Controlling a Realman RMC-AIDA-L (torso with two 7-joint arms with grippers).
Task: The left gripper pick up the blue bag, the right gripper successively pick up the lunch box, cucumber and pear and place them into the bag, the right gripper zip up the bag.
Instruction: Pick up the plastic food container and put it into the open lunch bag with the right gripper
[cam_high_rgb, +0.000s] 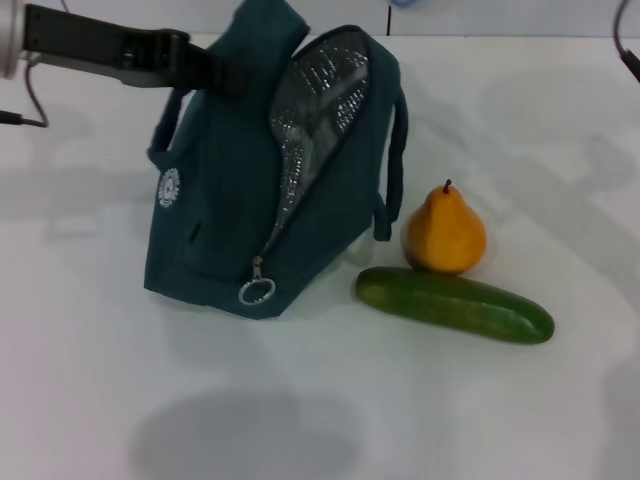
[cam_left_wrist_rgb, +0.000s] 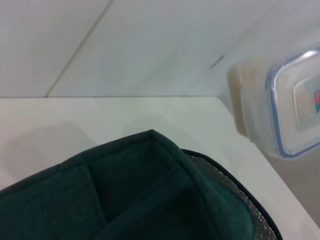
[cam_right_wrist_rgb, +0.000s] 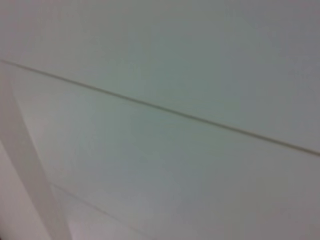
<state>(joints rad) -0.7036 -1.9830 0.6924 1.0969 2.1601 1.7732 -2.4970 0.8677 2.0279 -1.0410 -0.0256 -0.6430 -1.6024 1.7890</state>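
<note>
The left tool (cam_high_rgb: 228, 72) is seen in the head view reaching in from the upper left, its black fingers clamped on the top edge of the blue bag (cam_high_rgb: 215, 215); the bag top is held up by it. How far the fingers are spread is not readable beyond the grip on the fabric. The bag is stood on the worktop (cam_high_rgb: 400, 400), left of centre, its opening turned toward the right and up, with silver lining exposed along the open zipper; the zipper line runs diagonally from the upper right of the bag down to the silver ring pull (cam_high_rgb: 257, 291) at the lower front. A white round logo (cam_high_rgb: 169, 188) is on the left face. Just right of the bag the pear (cam_high_rgb: 445, 234) is set upright, stem up. The cucumber (cam_high_rgb: 455, 305) is laid just in front of the pear, looking to touch it, long axis running left-right with the right end slightly nearer the camera. The lunch box (cam_left_wrist_rgb: 285, 107) is shown, apart from an edge at the top of the head view, only in the left wrist view, beyond the bag rim (cam_left_wrist_rgb: 150, 165), lid side facing the camera, blue rim visible. The right tool is not seen in any view; only a pale blank surface with a thin line is shown by the right wrist view.
</note>
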